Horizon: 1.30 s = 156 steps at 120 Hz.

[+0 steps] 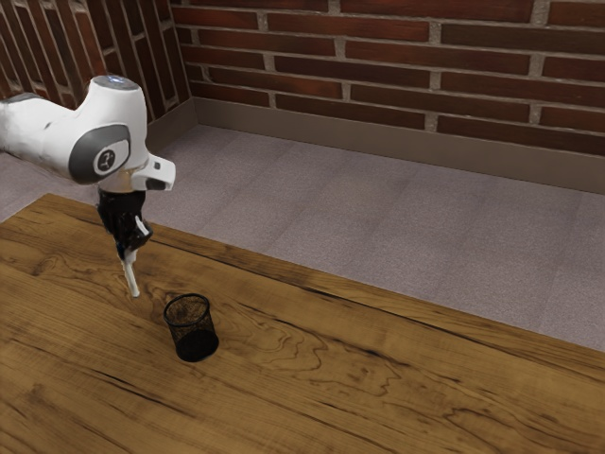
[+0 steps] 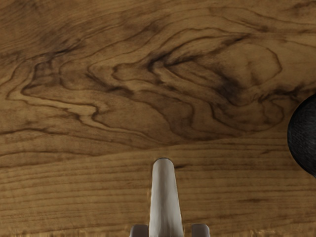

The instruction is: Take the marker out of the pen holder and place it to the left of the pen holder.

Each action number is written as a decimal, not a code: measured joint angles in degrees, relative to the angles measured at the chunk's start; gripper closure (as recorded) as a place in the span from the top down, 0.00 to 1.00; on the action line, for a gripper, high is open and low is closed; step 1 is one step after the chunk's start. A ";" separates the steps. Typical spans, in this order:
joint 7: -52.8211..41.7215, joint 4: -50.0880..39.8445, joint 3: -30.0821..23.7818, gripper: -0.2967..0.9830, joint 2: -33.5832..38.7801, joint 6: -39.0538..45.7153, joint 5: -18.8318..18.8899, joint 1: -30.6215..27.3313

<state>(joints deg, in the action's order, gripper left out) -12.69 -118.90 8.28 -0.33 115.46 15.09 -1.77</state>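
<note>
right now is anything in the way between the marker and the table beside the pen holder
Nothing visible stands in the way. The marker is held in my gripper, out of the pen holder and off to one side of it, and I see no obstacle between its lower end and the table.

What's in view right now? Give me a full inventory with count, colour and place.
marker: one, pale grey, in the gripper's grasp, off the tabletop and outside the pen holder
pen holder: one, black mesh, upright on the table
table: one, brown wood grain, under the pen holder
floor: one, greyish lilac, beyond the table
brick walls: two, reddish brown, behind, meeting in a corner
baseboard: taupe, along the walls' foot
arm: one, white and dark grey, exterior view's left
gripper: one, black, shut on the marker
</note>
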 joint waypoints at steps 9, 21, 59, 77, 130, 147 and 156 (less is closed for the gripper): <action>0.01 3.96 -0.06 0.16 -5.83 -7.76 -1.50 -0.15; -0.15 6.96 -0.02 0.16 -11.81 -16.39 -2.80 -1.63; -1.32 11.41 0.04 0.15 -21.30 -31.61 -4.28 -5.32; -2.19 11.44 -0.03 0.30 -21.49 -33.73 -4.65 -5.43; -5.67 13.70 -1.04 0.71 -4.54 -20.85 -8.70 -0.52; -6.36 19.73 -2.19 0.74 -3.39 -14.92 -13.10 3.78; -6.65 20.33 -2.29 0.75 -3.44 -13.15 -14.08 5.11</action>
<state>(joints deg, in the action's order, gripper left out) -19.33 -98.57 5.99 -3.77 102.31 1.00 3.34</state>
